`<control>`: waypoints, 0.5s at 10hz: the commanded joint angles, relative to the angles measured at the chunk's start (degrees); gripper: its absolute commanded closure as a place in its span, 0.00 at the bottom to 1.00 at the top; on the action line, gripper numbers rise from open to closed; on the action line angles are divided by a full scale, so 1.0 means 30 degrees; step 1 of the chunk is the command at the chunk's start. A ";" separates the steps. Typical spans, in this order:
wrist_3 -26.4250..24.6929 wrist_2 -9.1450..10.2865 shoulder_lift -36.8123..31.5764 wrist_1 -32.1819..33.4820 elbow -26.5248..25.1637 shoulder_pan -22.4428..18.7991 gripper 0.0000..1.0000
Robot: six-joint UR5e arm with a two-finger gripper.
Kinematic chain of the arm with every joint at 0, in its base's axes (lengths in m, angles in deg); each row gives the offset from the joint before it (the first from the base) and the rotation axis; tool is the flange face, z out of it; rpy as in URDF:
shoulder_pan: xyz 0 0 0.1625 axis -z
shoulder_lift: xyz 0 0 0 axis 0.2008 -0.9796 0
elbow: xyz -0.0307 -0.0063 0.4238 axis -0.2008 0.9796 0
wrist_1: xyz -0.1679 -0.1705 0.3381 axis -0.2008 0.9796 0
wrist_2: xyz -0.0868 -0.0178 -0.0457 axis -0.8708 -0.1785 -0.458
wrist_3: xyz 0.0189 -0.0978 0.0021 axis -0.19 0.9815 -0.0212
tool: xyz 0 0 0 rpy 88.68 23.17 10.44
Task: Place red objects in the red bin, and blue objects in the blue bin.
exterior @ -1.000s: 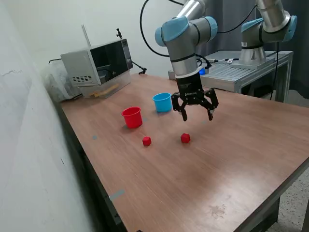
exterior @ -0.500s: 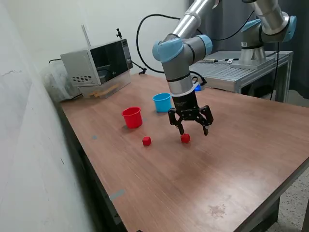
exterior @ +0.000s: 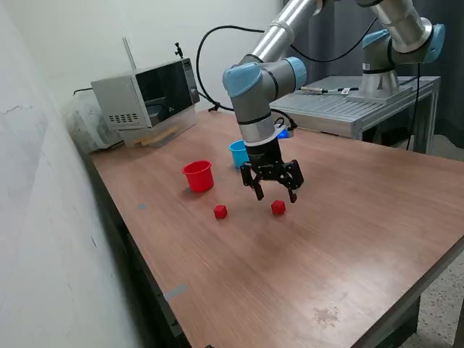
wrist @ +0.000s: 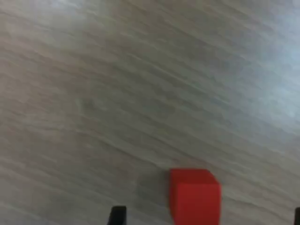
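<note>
Nearest: two small red cubes on the brown wooden table (exterior: 348, 239), one (exterior: 220, 212) toward the exterior view's left, the other (exterior: 278, 208) just below the black two-finger gripper (exterior: 274, 190), whose jaws are spread and empty. Wrist view is blurred; that cube (wrist: 194, 194) sits off-centre between the fingertips. Risk: descending misaligned, a finger clips the cube and knocks it aside. Farther: small red plastic cup (exterior: 198, 175), then light-blue plastic cup (exterior: 238, 153), partly hidden by the arm. No blue cubes visible.
</note>
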 commanded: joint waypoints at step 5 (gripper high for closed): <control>-0.0101 -0.0065 -0.0051 0.0278 -0.0367 -0.0026 0.00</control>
